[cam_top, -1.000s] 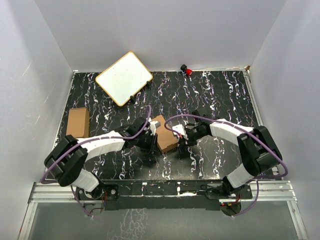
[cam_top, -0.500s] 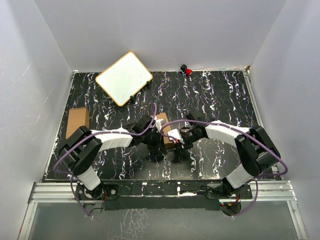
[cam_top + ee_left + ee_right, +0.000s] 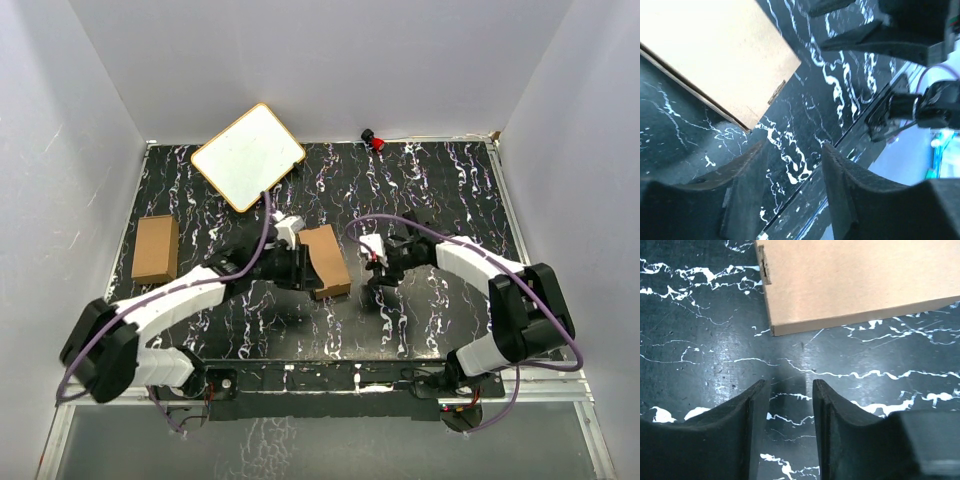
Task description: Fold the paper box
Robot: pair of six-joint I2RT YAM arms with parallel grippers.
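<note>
Seemingly folded, paper box [image 3: 327, 262] lies unheld.

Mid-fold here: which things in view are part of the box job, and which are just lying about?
In the job:
- paper box, a small oblong carton between the arms
- left end effector, open, empty
- right end effector, open, empty

Lying about:
- other brown carton, far left
- white board
- small red object, far edge
</note>
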